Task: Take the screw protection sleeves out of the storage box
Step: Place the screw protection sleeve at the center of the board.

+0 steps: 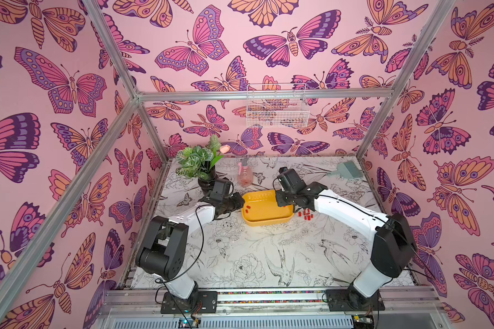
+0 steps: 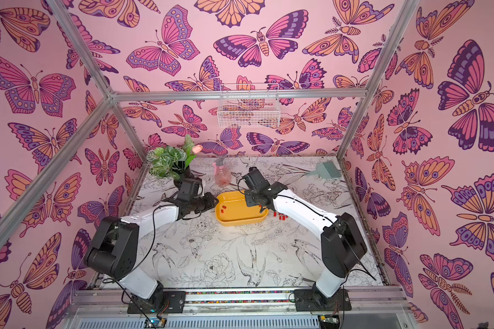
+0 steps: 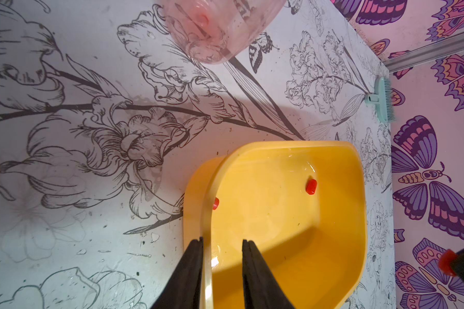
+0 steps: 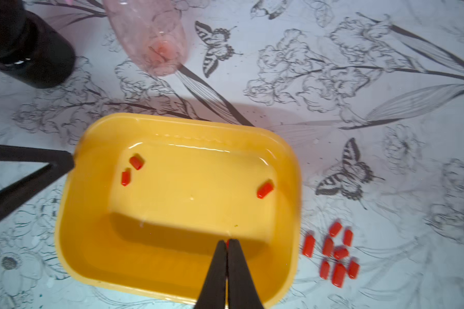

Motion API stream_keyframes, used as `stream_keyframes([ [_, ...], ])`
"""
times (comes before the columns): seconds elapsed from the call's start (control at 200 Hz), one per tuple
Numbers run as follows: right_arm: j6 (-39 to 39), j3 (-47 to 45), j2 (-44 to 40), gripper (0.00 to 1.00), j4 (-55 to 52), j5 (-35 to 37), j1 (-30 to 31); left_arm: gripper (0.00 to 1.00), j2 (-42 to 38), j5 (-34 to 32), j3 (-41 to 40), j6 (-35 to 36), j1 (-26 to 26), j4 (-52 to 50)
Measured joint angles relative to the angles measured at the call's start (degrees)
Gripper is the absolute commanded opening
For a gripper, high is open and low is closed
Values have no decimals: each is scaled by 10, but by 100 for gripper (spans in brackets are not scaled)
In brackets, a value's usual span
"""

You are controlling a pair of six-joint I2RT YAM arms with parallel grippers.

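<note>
Item: storage box (image 4: 75, 235), yellow, shallow, near the middle of the tabletop (image 4: 386, 160). Contents: three screw protection sleeves (image 4: 265, 190) loose on its floor, one alone and a close pair (image 4: 136, 162) near the wall the left arm attends. Removed lot: a cluster of sleeves (image 4: 338, 274) on the tabletop just beside the box. Left pincer (image 3: 222, 240): set narrow, astride the box rim with one finger outside and one inside, not clamping the wall. Right pincer (image 4: 227, 242): closed, with a held sleeve (image 3: 445, 263) showing as a red sliver at its very tips, above the box interior near the wall that faces the cluster. Bystanders: pink spray bottle (image 1: 245, 173), close behind the box. Hazards, as judged: the held sleeve is small and slick-looking and is caught only at the tips, so a jolt or a brush against the rim could squirt it back into the box. A release from too high could scatter or roll the cluster. A shift of the left arm could tilt the box and send the loose three sliding. The pair lies close to the left pincer, so reaching for it risks a finger collision.
</note>
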Motion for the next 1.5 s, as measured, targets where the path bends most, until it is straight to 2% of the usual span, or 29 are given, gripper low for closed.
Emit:
stream_keyframes([
  [0.215,-20,-41,-40,9,-12,19,-59,30,0,-1,0,0,-1,-1],
  [0.421,-33,-52,-39,9,-32,19,-106,30,0,-2,1,2,-4,-2],
  [0.781,-46,-75,-26,9,-35,15,-154,30,2,-2,3,5,-4,-4],
  [1.107,-50,-103,-6,9,-29,-18,-206,30,4,-2,4,5,-4,-7],
  [1.502,-50,-104,52,9,-12,-64,-225,31,9,-2,8,6,-4,-10],
])
